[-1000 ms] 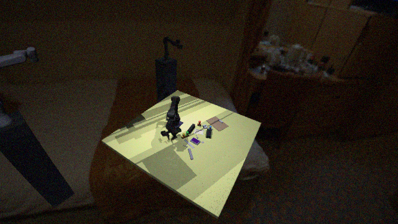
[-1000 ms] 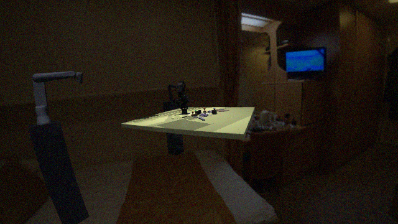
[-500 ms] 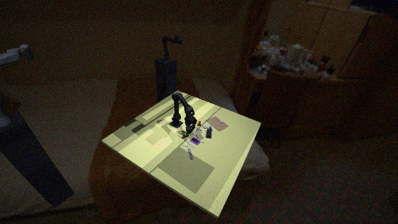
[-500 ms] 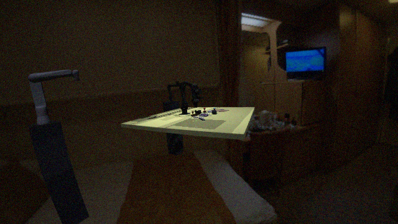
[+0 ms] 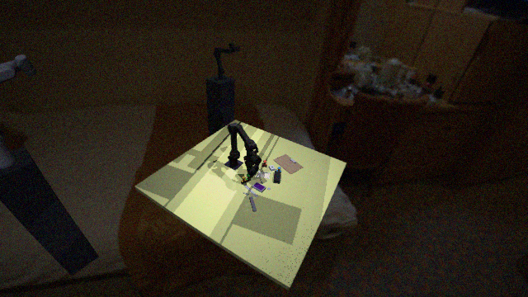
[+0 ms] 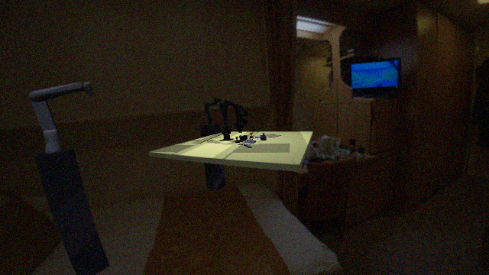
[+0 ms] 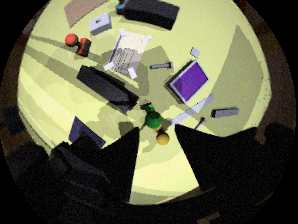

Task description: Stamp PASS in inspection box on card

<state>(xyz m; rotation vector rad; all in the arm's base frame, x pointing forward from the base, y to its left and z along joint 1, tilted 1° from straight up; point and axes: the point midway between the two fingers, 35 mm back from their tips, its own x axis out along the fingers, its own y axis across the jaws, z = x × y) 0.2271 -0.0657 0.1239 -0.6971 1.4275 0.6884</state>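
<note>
My gripper [image 7: 157,128] [image 5: 250,175] is open, its fingertips apart and pointing down above the table. A green-knobbed stamp [image 7: 153,120] and a yellow-knobbed stamp [image 7: 162,138] show beyond and between the fingertips in the wrist view, with nothing gripped. I cannot read which stamp is PASS. The purple ink pad [image 7: 189,81] [image 5: 259,187] lies open, right of the green stamp in the wrist view. The white card [image 7: 132,44] lies farther up, with tape at its corners and printed lines; its box is too small to make out clearly.
A long black block [image 7: 100,85] lies between the gripper and the card. Another black block [image 7: 152,13] [image 5: 277,176] lies beyond the card. A red-knobbed stamp [image 7: 71,40], a small grey block [image 7: 100,24], a brown sheet [image 5: 287,165] and a grey bar [image 7: 225,112] [image 5: 252,204] lie around.
</note>
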